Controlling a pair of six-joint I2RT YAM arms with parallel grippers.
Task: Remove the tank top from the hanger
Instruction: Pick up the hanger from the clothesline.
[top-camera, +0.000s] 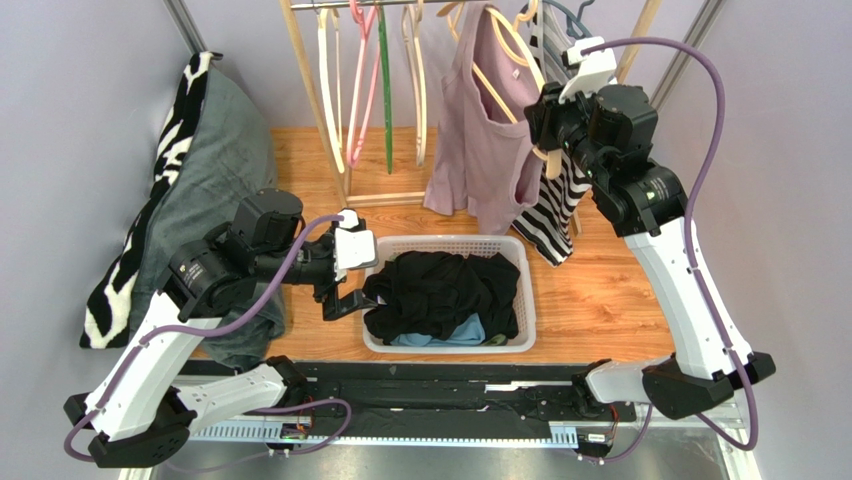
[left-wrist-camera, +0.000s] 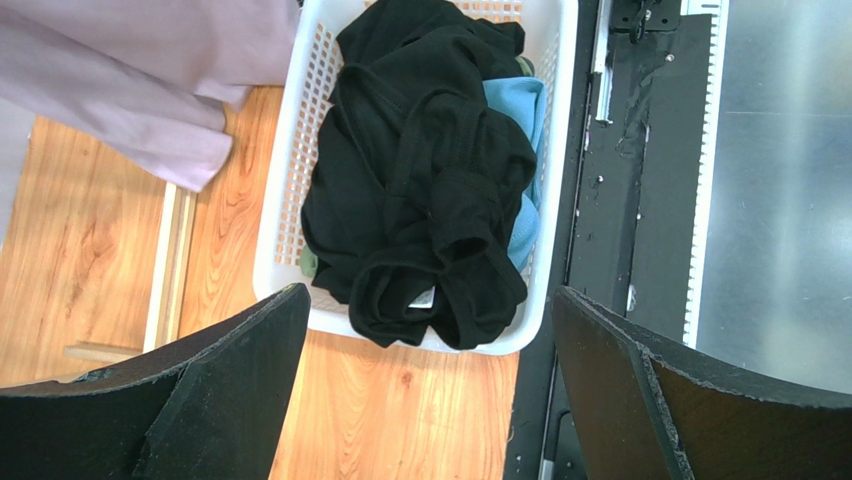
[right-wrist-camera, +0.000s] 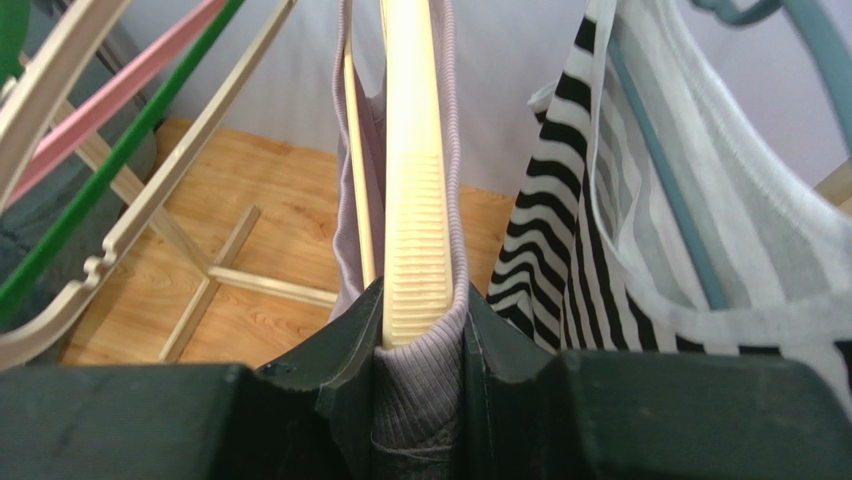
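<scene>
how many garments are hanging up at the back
2. A mauve ribbed tank top hangs on a cream plastic hanger, right of centre; a black-and-white striped top hangs just right of it. Others may be hidden behind them.

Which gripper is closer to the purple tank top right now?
Right. The right gripper is clamped on the tank top over the end of its hanger. The left gripper hangs open beside the basket, clear of the fabric.

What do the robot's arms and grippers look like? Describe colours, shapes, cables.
The left arm and right arm have white links, black joint housings and a purple cable each. The left gripper and right gripper have white wrist blocks and two dark, wedge-shaped fingers.
</scene>
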